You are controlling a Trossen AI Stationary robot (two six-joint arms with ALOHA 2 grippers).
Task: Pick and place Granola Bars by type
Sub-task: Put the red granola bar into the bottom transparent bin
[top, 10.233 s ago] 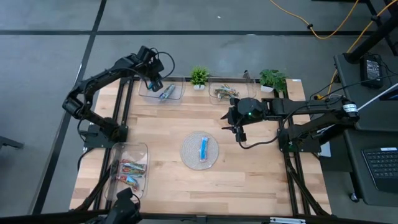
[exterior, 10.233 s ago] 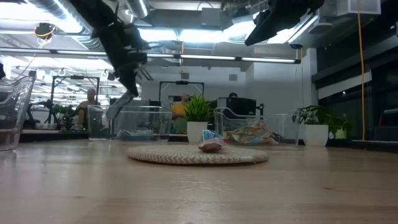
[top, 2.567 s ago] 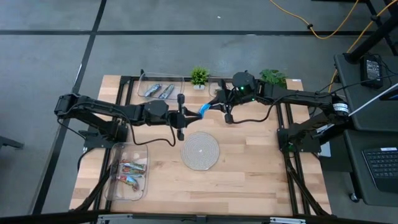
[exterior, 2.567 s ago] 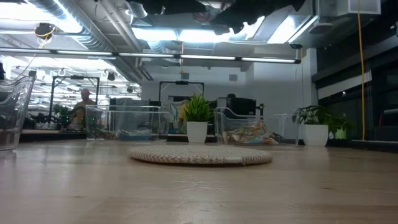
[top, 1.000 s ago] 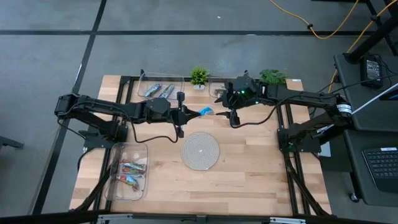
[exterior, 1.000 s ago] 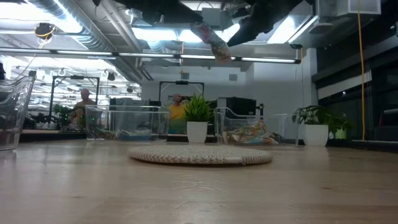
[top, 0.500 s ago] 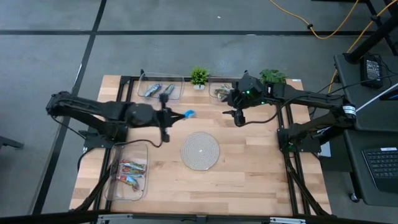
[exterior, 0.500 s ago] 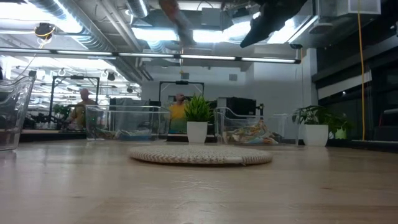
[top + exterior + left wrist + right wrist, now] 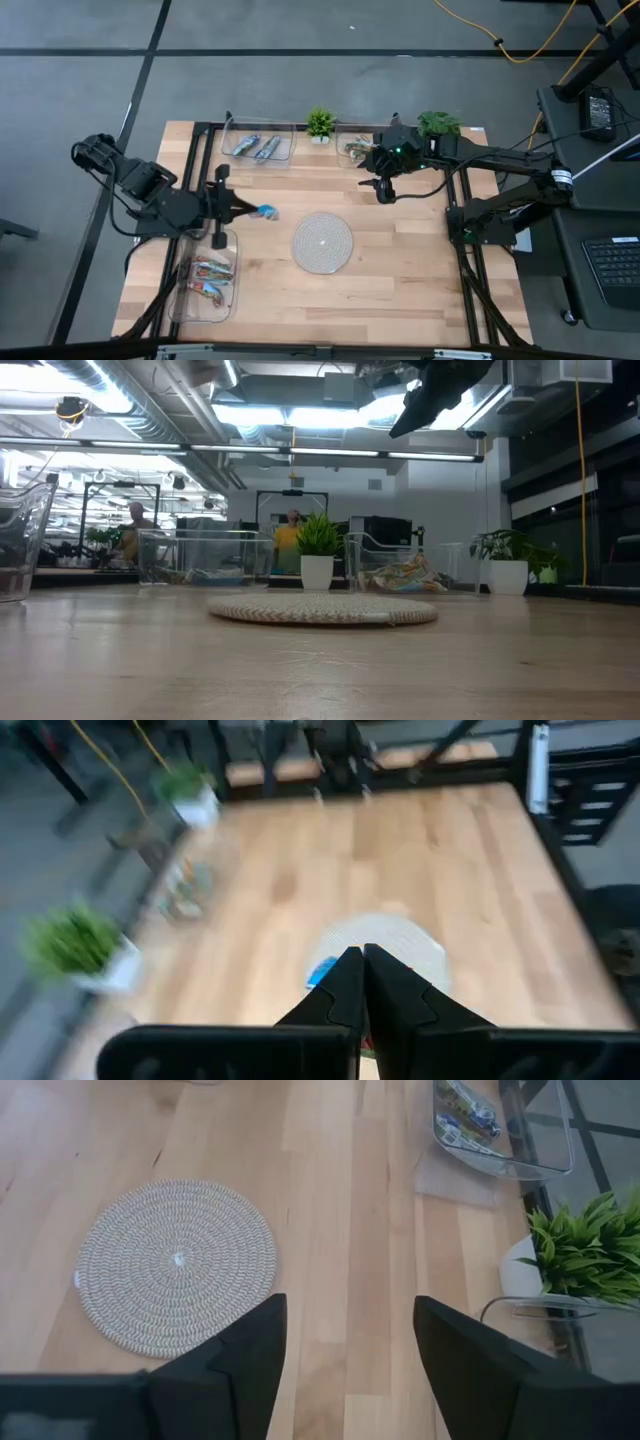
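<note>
Wooden tabletop (image 9: 400, 270), dark floor around it, office room behind in the low view

Near left: clear tray (image 9: 205, 275) with red/multicoloured bars (image 9: 207, 272), sorted there by type. Just beyond it the left gripper (image 9: 252, 211), clamped on a blue and red bar (image 9: 267, 211); bar sticks out past the fingertips, above bare wood between the near tray and the round woven mat (image 9: 322, 241). Judging by types, it belongs in the near-left tray, where red/multicoloured bars lie, so the carry is not finished. Left wrist view shows its fingers (image 9: 352, 982) pressed together, a bit of blue beside them; blurry

Mat at table centre, nothing on it

Far side: right gripper (image 9: 384, 191) hovers right of centre, near the far-right tray (image 9: 357, 147); right wrist view shows its fingers (image 9: 255, 1342) standing well apart with nothing between them, mat and wood below. Looks like it is waiting, no bar left loose to fetch. Far-right tray holds green/yellowish bars (image 9: 358, 148). Two small potted plants (image 9: 320, 123) on the far edge, decor only

Hard to tell: bar counts in any tray, wrappers overlap and are tiny. Low view cuts off both arms, only a dark bit of the right one at top; left gripper not in it. Person in the background, small
</note>
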